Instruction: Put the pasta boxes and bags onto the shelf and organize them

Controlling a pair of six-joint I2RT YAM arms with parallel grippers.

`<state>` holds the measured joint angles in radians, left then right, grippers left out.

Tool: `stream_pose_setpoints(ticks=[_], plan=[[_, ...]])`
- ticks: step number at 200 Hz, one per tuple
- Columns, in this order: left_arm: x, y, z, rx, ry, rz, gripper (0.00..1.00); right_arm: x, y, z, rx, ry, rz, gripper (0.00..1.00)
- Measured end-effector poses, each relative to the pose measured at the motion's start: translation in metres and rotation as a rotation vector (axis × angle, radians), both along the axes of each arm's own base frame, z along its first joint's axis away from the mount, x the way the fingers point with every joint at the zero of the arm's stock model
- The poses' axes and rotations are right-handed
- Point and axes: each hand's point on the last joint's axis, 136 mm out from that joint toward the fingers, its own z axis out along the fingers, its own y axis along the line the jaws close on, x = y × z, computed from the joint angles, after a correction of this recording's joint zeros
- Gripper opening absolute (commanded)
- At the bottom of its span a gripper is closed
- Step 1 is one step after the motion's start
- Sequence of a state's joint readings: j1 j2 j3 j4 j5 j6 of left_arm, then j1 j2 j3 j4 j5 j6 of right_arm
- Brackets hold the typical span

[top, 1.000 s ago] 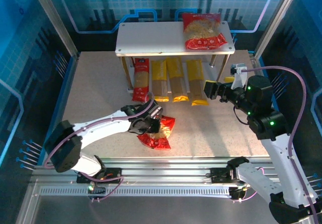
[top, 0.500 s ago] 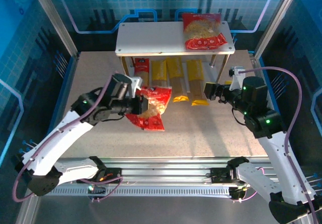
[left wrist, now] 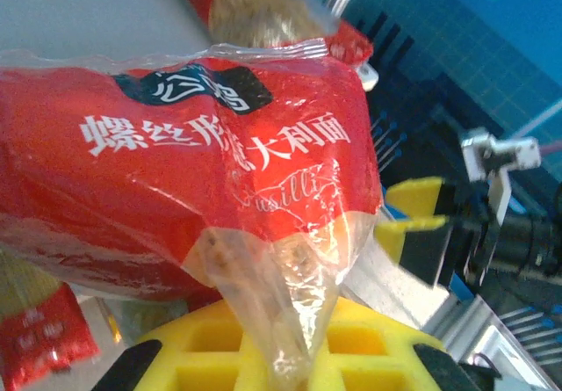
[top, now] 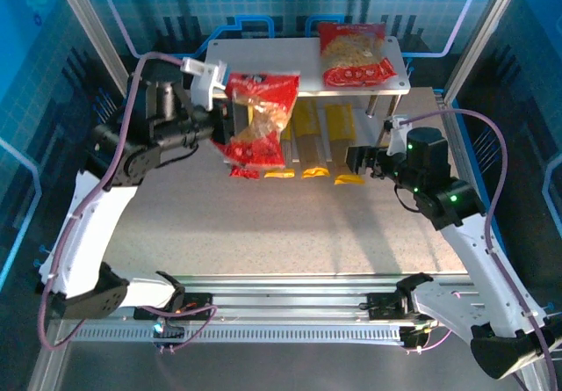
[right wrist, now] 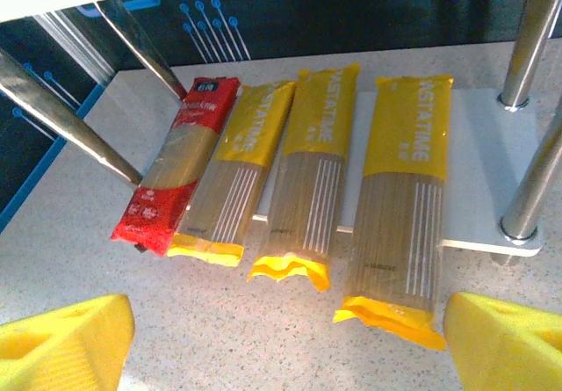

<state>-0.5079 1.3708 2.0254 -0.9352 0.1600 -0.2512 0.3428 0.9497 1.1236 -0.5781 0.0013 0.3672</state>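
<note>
Lifted bag (top: 263, 114) pinched in left end effector (top: 226, 119), near shelf (top: 290, 57).

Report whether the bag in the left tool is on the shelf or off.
Off. The red bag hangs clamped in the left tool, raised at the shelf front, not resting on it.

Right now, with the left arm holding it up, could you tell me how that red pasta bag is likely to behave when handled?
Probably floppy: the red bag hangs from the left pincer with its film creased and bulging. Likely slippery, as the plastic looks glossy. Loose short pasta inside may shift, so it could slump on the shelf.
</note>
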Motion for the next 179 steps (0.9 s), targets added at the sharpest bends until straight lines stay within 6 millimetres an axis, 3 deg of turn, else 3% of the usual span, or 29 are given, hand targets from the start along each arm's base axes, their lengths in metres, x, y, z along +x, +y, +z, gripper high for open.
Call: stream_pose_setpoints(ticks=[24, 44, 88, 124, 179], plan=[[0.035, -0.003, 0.021, -0.003, -0.064, 0.022, 0.0, 0.001, 0.009, -0.006, -0.008, 0.019, 0.024, 0.92], [0.067, -0.004, 0.026, 0.006, -0.099, 0.053, 0.0, 0.002, 0.015, -0.011, -0.014, 0.035, 0.042, 0.92], [0.124, -0.001, 0.009, 0.06, -0.116, 0.14, 0.0, 0.002, 0.026, -0.024, -0.025, 0.069, 0.072, 0.92], [0.149, -0.002, -0.001, 0.083, -0.129, 0.187, 0.0, 0.006, 0.03, -0.031, -0.031, 0.087, 0.077, 0.92], [0.178, 0.002, 0.002, 0.116, -0.203, 0.258, 0.0, 0.013, 0.035, -0.043, -0.042, 0.12, 0.085, 0.92]])
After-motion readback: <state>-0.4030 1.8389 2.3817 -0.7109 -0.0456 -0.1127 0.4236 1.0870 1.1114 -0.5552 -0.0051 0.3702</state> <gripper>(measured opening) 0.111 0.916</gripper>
